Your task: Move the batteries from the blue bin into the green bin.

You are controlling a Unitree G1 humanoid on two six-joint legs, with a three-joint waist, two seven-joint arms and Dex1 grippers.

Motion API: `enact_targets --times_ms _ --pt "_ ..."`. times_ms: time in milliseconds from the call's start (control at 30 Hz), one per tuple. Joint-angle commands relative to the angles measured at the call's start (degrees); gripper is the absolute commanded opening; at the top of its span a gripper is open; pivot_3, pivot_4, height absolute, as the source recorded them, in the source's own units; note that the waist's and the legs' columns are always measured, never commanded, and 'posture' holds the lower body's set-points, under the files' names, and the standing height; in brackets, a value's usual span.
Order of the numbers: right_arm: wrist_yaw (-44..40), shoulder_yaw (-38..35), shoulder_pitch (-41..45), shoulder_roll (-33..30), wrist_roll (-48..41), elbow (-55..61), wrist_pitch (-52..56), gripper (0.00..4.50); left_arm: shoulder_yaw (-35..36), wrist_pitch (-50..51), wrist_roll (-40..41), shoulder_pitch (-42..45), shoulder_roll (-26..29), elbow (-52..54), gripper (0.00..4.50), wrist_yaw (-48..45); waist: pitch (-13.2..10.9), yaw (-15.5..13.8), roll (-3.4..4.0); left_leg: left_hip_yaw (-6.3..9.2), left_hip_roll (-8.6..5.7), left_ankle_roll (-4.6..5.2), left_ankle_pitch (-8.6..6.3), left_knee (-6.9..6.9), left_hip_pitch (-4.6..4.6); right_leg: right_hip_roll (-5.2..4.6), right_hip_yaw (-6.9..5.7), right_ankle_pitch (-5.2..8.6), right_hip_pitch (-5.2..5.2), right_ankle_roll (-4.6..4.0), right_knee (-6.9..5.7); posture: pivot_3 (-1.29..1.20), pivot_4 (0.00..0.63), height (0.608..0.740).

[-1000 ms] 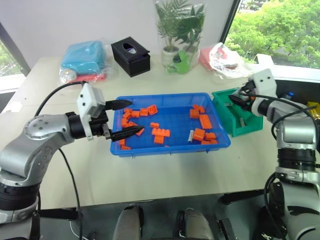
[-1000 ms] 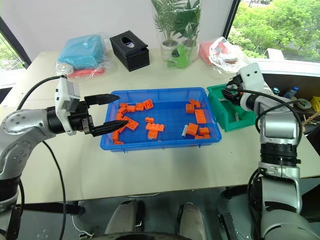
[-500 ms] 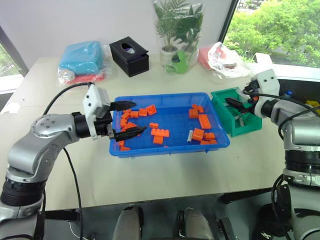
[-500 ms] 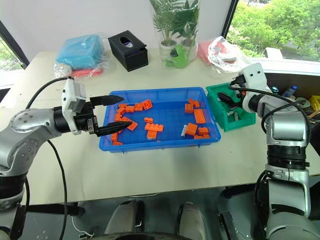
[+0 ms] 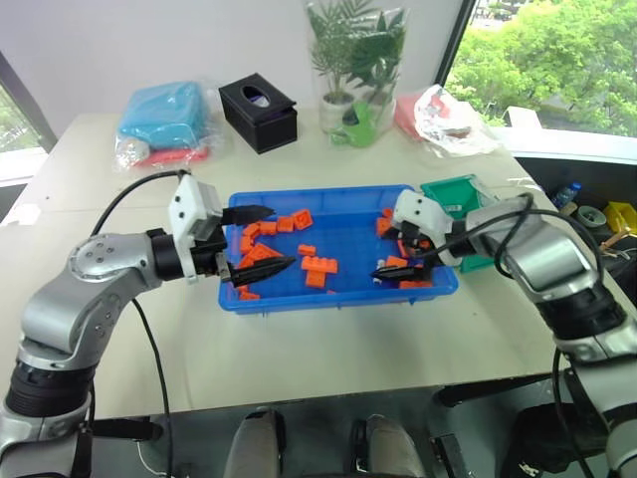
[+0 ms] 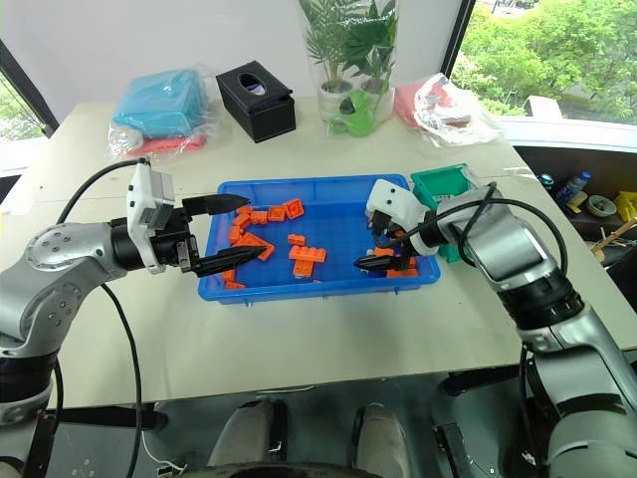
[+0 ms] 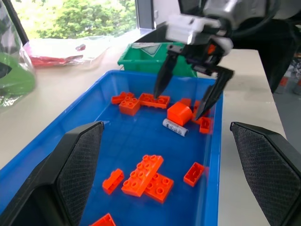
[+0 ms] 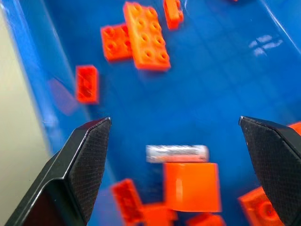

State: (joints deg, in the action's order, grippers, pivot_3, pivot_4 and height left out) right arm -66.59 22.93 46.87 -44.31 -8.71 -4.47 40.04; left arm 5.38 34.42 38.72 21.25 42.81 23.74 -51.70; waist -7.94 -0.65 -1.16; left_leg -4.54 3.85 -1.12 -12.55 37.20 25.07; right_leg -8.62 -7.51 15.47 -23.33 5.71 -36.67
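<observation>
The blue bin lies mid-table and holds several orange blocks. One silver-grey battery lies near its right end, beside an orange block. My right gripper hangs open just above that battery, pointing down, one finger to each side of it and nothing held. At the bin's left end my left gripper is level and open, holding nothing. The green bin stands just right of the blue bin, partly hidden behind my right arm.
At the back of the table are a light-blue bagged bundle, a black tissue box, a potted plant and a clear bag with red contents. Bare tabletop runs in front of the blue bin.
My right gripper has swung left from over the green bin to the blue bin's right end and tilted downward. The left gripper has stayed where it was.
</observation>
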Motion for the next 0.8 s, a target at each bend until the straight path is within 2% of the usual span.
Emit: enact_targets --times_ms 33,167,300,567,800 --pt "-4.49 3.07 3.89 1.08 3.78 -6.17 -7.58 4.46 1.52 -1.19 -0.03 0.56 0.2 1.76 4.5 0.44 0.0 -0.03 0.0 0.0 0.0 0.0 0.0 -0.02 0.0 0.0 0.0 0.0 -0.01 0.01 0.0 0.0 0.15 0.657" --pt "-7.11 5.27 6.15 3.12 7.12 -13.65 -12.6 4.46 2.32 -1.04 0.14 -0.5 0.47 2.82 4.5 1.1 0.0 -0.04 -0.01 -0.01 0.0 0.0 0.0 -0.01 0.0 0.0 0.0 -0.02 0.01 0.04 0.0 0.0 0.15 0.657" --pt "-8.36 6.41 7.87 5.86 9.76 -18.94 -13.19 4.46 3.39 -0.73 0.38 -1.79 0.9 3.94 4.5 1.78 -0.01 -0.01 0.0 -0.01 0.0 -0.01 0.01 0.0 0.0 0.0 -0.01 -0.02 -0.01 0.04 -0.05 0.0 0.15 0.657" --pt "-8.19 7.29 8.43 9.02 14.31 -21.58 -10.46 4.46 3.99 -0.28 0.8 -1.86 1.28 4.22 4.5 2.6 0.0 -0.06 0.0 0.0 0.0 -0.02 0.01 0.04 0.0 -0.02 0.0 -0.02 -0.03 0.04 -0.19 0.0 0.15 0.657" --pt "-8.26 7.18 6.27 8.0 16.74 -20.83 -11.4 4.46 3.39 -0.44 0.53 0.16 1.34 2.66 4.5 2.16 0.0 -0.1 -0.01 0.0 0.0 -0.02 0.0 0.05 0.0 -0.02 -0.01 -0.02 -0.03 0.04 -0.2 0.0 0.15 0.657"
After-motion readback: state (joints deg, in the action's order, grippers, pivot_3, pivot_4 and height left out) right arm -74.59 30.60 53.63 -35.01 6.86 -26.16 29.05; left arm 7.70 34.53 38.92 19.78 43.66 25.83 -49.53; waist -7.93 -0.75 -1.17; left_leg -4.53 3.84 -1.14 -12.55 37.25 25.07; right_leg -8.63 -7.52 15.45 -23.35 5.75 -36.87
